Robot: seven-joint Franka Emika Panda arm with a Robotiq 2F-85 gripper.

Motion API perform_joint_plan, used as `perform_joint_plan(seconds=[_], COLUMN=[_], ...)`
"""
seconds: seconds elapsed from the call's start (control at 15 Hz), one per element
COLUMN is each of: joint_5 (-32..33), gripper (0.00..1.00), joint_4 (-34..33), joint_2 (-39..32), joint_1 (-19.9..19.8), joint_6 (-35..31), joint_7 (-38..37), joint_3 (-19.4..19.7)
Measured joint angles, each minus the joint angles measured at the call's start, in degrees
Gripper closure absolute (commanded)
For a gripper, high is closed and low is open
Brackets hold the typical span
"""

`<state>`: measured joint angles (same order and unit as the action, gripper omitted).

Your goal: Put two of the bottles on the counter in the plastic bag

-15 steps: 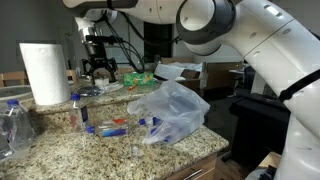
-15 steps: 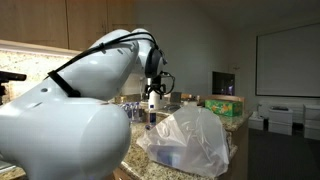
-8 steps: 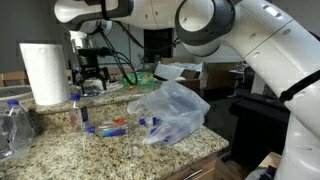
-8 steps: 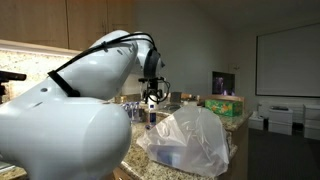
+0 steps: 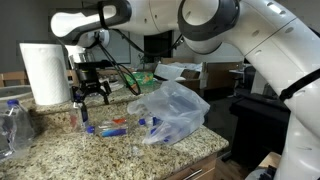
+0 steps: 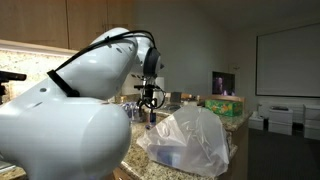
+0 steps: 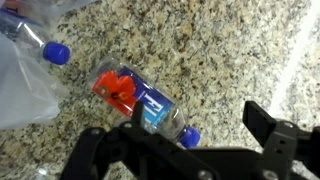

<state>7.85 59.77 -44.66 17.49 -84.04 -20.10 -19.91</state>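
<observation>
My gripper point(image 5: 90, 93) hangs open and empty just above the counter point(image 5: 60, 152), in front of the paper towel roll. In the wrist view its jaws point(image 7: 172, 126) straddle the cap end of a small bottle point(image 7: 138, 100) lying on the granite point(image 7: 235, 50), red-and-blue label up. That bottle point(image 5: 112, 126) lies left of the plastic bag point(image 5: 172, 110). Another small bottle point(image 7: 30, 38) lies with its blue cap out, its body against the bag's film point(image 7: 20, 95). A third small bottle point(image 5: 78, 110) stands upright under the gripper. My arm hides part of the counter where the gripper point(image 6: 148, 98) and bag point(image 6: 190, 140) show.
A tall white paper towel roll point(image 5: 43, 72) stands at the back left. A clear-wrapped group of small bottles sits at the left edge. Green packaging point(image 5: 140, 78) lies behind the bag. The counter's wooden front edge point(image 5: 190, 170) runs close below the bag.
The gripper has swung left and come down from near the green packaging to just above the bottles beside the paper towel roll. It has stayed open. The bottles and bag have not moved.
</observation>
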Motion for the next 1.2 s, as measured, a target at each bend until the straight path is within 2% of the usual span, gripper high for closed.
perform_joint_plan(seconds=[0.33,0.67,0.93,1.2], joint_5=[-1.78,-1.4,-1.25,0.95], gripper=[0.0,0.0,0.0,0.0], joint_4=[10.97,23.0,29.14,31.29], joint_2=[3.96,7.98,9.87,10.79], joint_1=[-1.84,-1.93,1.85,4.8], joint_6=[-9.03,-25.96,-35.14,-39.68], joint_7=[0.01,-0.01,0.08,0.58], joint_3=[-1.46,-1.7,3.77,7.32])
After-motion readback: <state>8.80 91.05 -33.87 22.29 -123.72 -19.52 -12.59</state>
